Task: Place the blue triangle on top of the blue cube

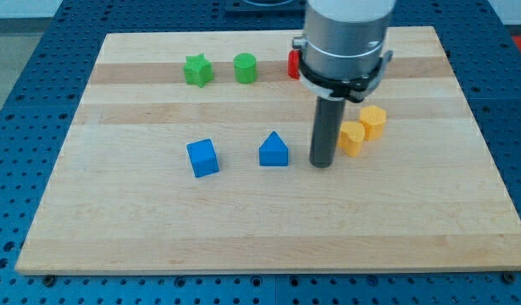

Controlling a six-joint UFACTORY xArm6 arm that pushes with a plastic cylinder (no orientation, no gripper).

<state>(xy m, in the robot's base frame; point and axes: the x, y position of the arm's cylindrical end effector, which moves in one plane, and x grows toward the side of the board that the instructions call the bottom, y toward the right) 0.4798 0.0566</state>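
The blue triangle (274, 150) lies on the wooden board (243, 229) near the view's middle. The blue cube (202, 158) sits to its left, about a block's width of gap between them. My tip (321, 163) rests on the board just right of the blue triangle, with a small gap to it. The rod rises from the tip to the arm's grey body at the view's top.
A green star (196, 70) and a green cylinder (246, 68) sit near the board's top. A red block (293, 63) is partly hidden behind the arm. Two yellow blocks (351, 138) (374, 122) sit just right of the rod.
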